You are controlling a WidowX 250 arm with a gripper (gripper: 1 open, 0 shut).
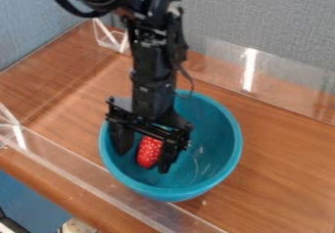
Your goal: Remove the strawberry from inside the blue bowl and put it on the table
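Observation:
The red strawberry [151, 153] lies inside the teal-blue bowl [216, 149], left of its middle. My gripper [145, 151] points straight down into the bowl, open, with one black finger [118, 143] on the strawberry's left and the other on its right. The fingers straddle the strawberry without closing on it. The bowl stands on the reddish-brown wooden table [66, 85] near its front edge. The lower part of the strawberry shows between the fingers; its green top is hidden by the gripper.
Low clear acrylic walls [256, 66] edge the table at the back and along the front [53, 157]. Bare wood lies left and right of the bowl. The black arm [151, 41] rises from the bowl toward the upper left.

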